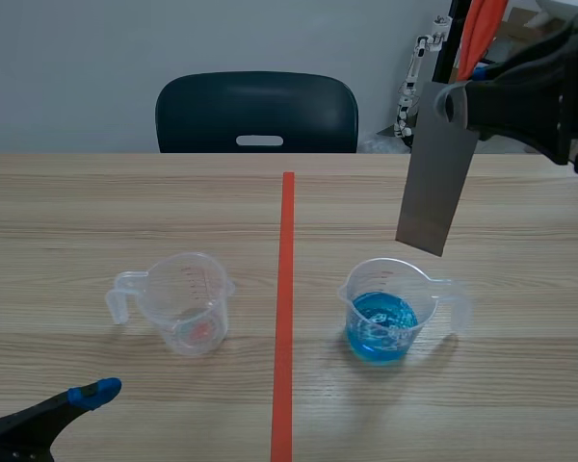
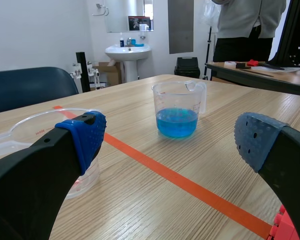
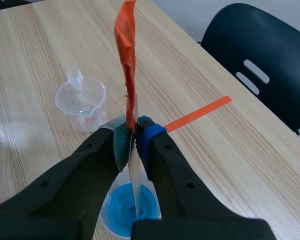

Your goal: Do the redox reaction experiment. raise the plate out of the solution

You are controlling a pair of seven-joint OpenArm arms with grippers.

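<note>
In the scene view, your right gripper (image 1: pixel 459 99) is clamped on the top of the grey plate (image 1: pixel 436 183). The plate hangs slightly tilted, its lower edge above the rim of the beaker of blue solution (image 1: pixel 383 310) and out of the liquid. An empty beaker (image 1: pixel 185 303) stands across the tape line (image 1: pixel 287 289), well apart.

In the left wrist view, your left gripper (image 2: pixel 171 137) sits low over the table (image 2: pixel 225 165), fingers wide apart and holding nothing. The blue beaker stands ahead with bare wood around it.

In the right wrist view, you see the plate edge-on, pinched between the pads. An orange strip (image 3: pixel 126 55) rises above them, and the solution lies directly beneath.
</note>
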